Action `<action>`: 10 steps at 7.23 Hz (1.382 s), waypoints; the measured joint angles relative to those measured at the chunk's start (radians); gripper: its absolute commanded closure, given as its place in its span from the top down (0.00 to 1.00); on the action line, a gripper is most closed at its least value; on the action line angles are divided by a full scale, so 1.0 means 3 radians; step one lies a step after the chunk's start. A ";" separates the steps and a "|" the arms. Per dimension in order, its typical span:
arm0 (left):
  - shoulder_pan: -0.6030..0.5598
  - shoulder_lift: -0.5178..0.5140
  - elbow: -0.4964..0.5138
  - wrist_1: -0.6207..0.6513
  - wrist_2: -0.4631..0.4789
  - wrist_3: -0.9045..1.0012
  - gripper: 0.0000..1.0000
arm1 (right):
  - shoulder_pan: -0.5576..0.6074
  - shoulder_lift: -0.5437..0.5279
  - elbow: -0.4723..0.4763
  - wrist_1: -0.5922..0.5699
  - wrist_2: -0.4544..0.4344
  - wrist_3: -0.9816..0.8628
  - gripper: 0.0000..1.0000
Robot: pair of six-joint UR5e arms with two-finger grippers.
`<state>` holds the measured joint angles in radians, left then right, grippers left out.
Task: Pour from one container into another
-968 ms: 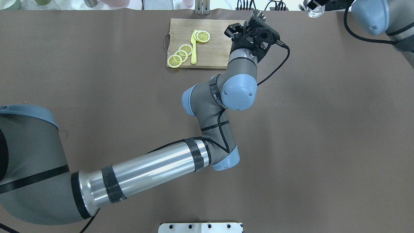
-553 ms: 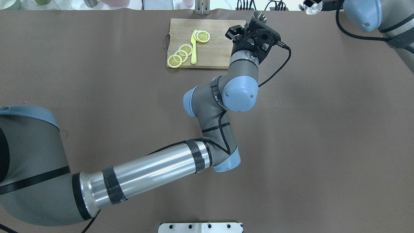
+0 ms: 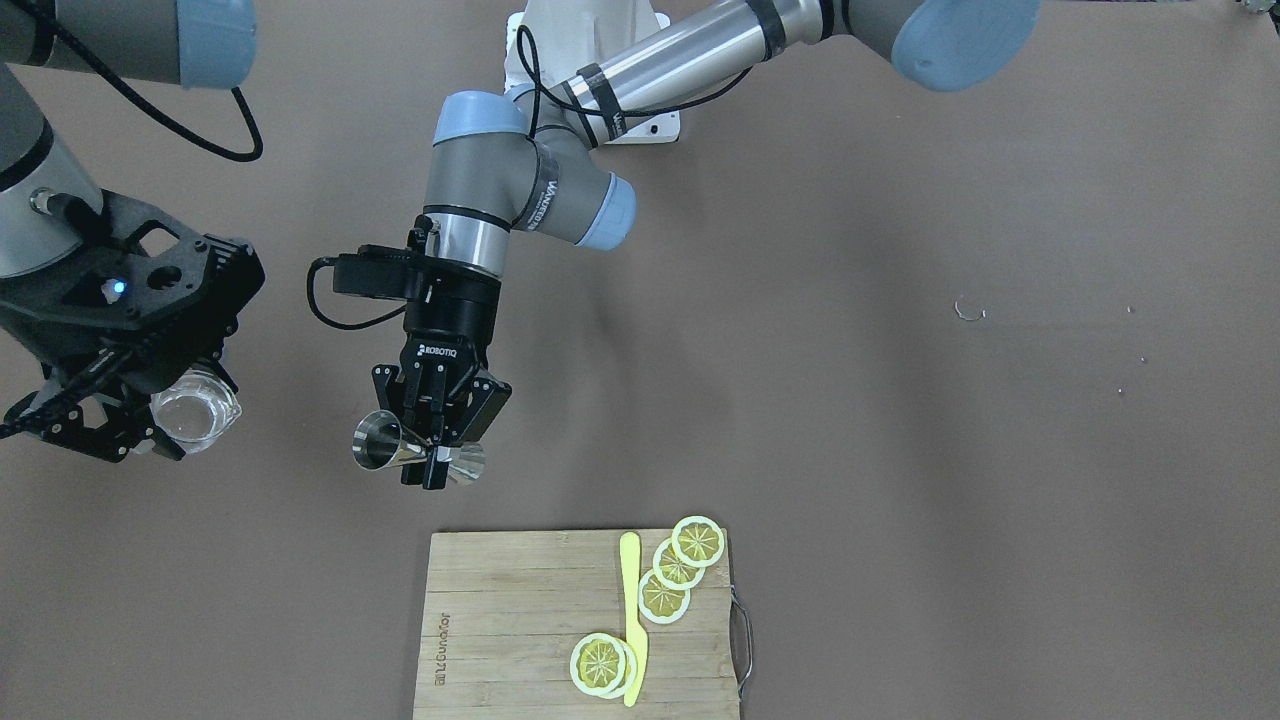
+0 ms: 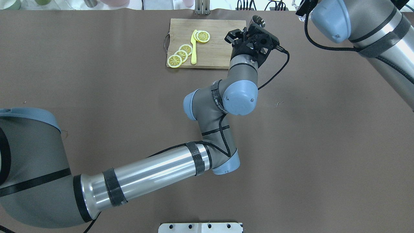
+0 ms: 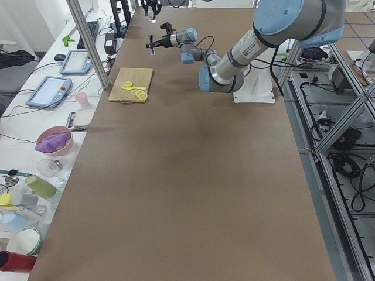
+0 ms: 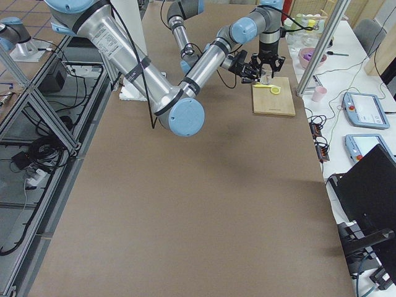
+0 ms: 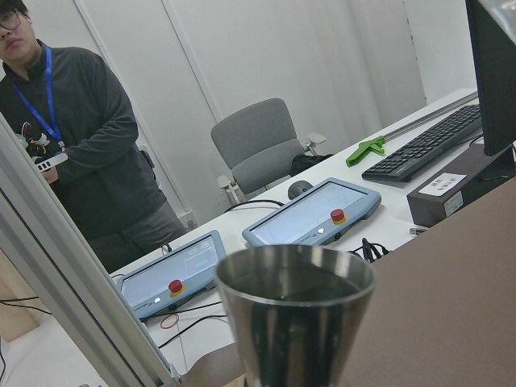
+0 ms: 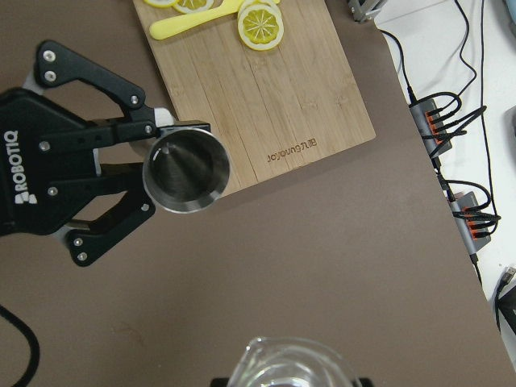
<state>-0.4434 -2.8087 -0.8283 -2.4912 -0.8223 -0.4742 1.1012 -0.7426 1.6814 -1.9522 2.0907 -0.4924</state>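
Note:
My left gripper (image 3: 437, 455) is shut on the waist of the steel jigger (image 3: 378, 452), holding it in the air just off the robot-side edge of the cutting board (image 3: 520, 620). The left wrist view shows the jigger (image 7: 298, 314) roughly upright. My right gripper (image 3: 165, 425) is shut on the clear glass tumbler (image 3: 195, 415), also off the table, on the jigger's right-arm side with a gap between them. In the right wrist view the tumbler's rim (image 8: 294, 359) is at the bottom edge and the jigger's open mouth (image 8: 185, 171) lies beyond it, between the left gripper's black fingers (image 8: 113, 129).
On the wooden cutting board (image 4: 213, 51) lie lemon slices (image 4: 181, 53) and a yellow knife (image 4: 193, 48). A person (image 7: 81, 145) stands beyond the table's far edge, near control tablets (image 7: 314, 214) and a chair. Bare brown table surrounds both arms.
The right arm has moved slightly inward toward the left gripper, keeping the tumbler at the top edge of the overhead view. The left gripper with the jigger has shifted slightly away from the far edge.

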 measured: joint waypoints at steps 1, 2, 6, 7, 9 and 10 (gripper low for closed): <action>0.0003 0.0000 0.0000 0.0000 0.0002 0.0000 0.00 | -0.0048 0.0052 -0.0020 -0.0100 -0.0088 -0.0061 0.00; 0.0005 0.0000 0.0000 -0.0001 0.0009 0.0001 0.00 | -0.0073 0.0128 -0.0095 -0.0138 -0.0130 -0.0091 0.00; 0.0005 0.0000 0.0000 -0.0005 0.0045 0.0001 0.00 | -0.0125 0.0502 -0.0541 -0.0168 -0.0171 -0.0126 0.00; 0.0005 0.0000 0.0000 -0.0005 0.0046 0.0001 0.00 | -0.0139 0.0545 -0.0571 -0.0214 -0.0200 -0.0125 0.00; 0.0009 0.0000 0.0000 -0.0005 0.0046 0.0001 0.00 | -0.0187 0.0599 -0.0578 -0.0360 -0.0318 -0.0128 0.00; 0.0010 0.0000 0.0000 -0.0005 0.0046 0.0001 0.00 | -0.0227 0.0617 -0.0584 -0.0424 -0.0381 -0.0131 0.00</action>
<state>-0.4405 -2.8087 -0.8283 -2.4927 -0.8084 -0.4740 1.0331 -0.5575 1.5063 -2.0795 1.9762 -0.5317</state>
